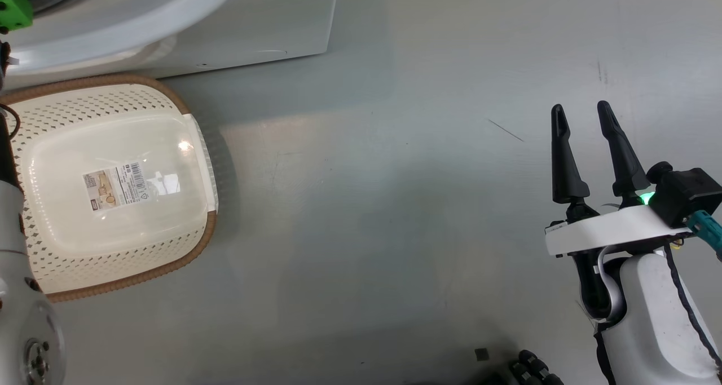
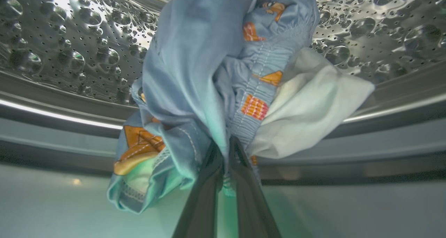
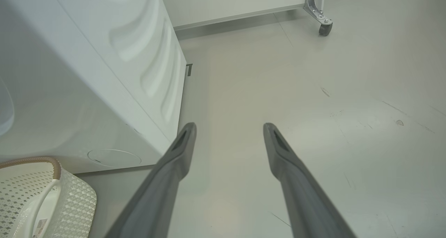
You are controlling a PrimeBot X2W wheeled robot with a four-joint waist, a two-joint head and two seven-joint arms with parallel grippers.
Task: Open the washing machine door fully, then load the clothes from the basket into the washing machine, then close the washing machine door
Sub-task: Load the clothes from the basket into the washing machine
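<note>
Your left gripper (image 2: 226, 151): fingers pinched narrow on bunched light-blue, orange-printed and cream clothes (image 2: 209, 74), held before perforated steel drum (image 2: 69, 56) of white front-loading washing machine (image 1: 271, 24), likely for drop. Your right gripper (image 1: 580, 107): spread wide, idle above floor (image 1: 395, 204), well apart from cream perforated plastic basket (image 1: 113, 80).

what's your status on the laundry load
Left claw shut on clothes, at drum mouth. Right claw open, holding nothing. Basket holds just its label. Nothing blocking seen.
</note>
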